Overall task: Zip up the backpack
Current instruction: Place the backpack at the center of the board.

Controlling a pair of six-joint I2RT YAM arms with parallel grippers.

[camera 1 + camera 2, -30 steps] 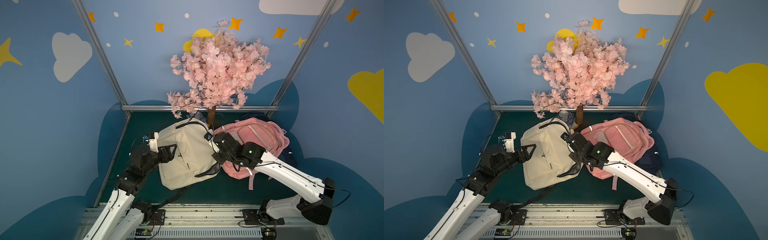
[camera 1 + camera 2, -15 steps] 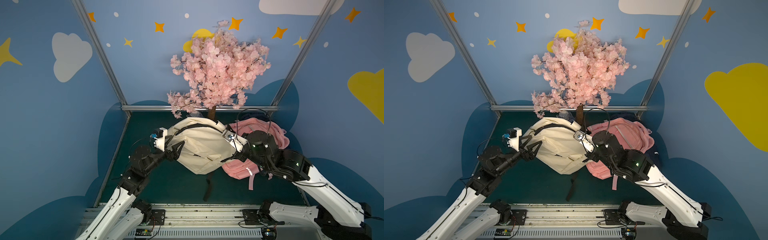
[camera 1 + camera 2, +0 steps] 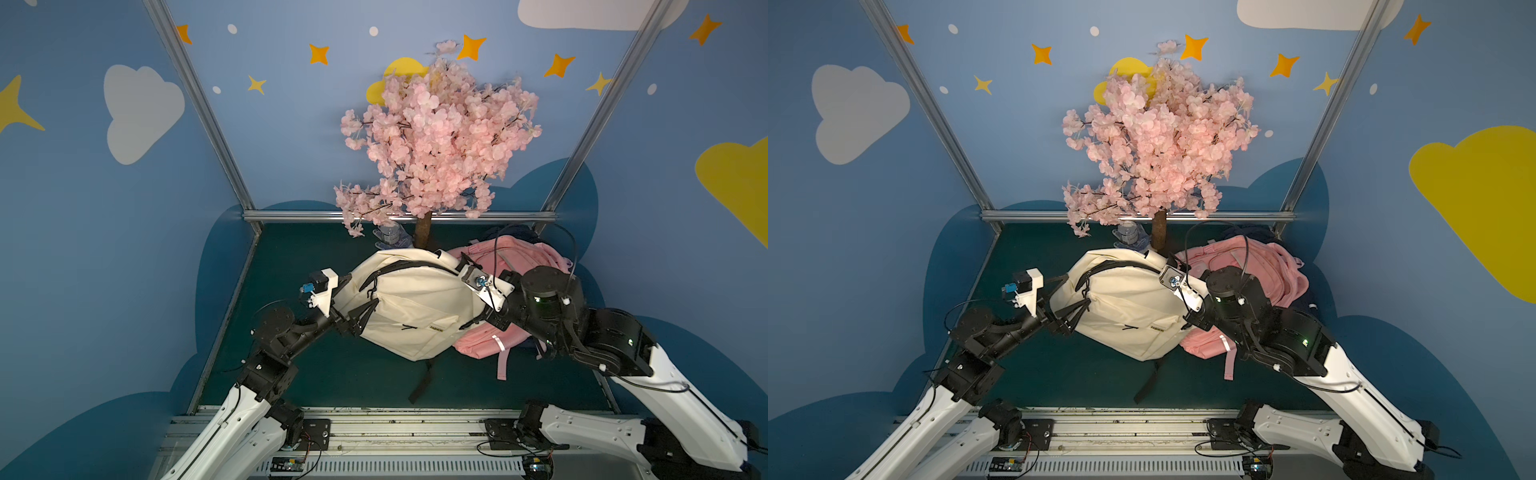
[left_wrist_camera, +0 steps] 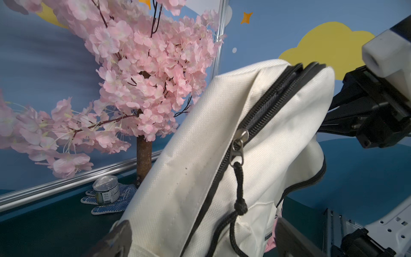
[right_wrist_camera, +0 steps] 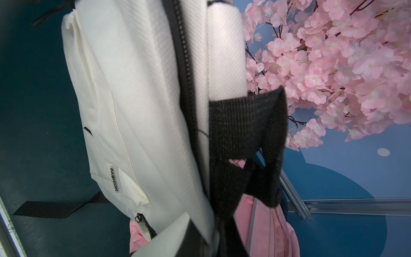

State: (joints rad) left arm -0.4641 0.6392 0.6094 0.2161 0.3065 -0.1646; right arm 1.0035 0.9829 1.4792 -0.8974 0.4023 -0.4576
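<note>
The cream backpack hangs tilted above the green floor. My right gripper is shut on its black top handle. My left gripper is open, one finger on each side of the bag's side. The metal zipper slider and its black pull cord lie between those fingers, neither one held. Past the slider the two black zipper tracks stand apart. A loose black strap dangles from the bag.
A pink backpack lies under and behind the right arm. The pink blossom tree stands at the back, a tin can on a dotted glove beside its trunk. Metal frame rails bound the floor.
The right arm has lifted the cream backpack off the floor and swung it right. My left gripper has followed the bag's side and opened wider.
</note>
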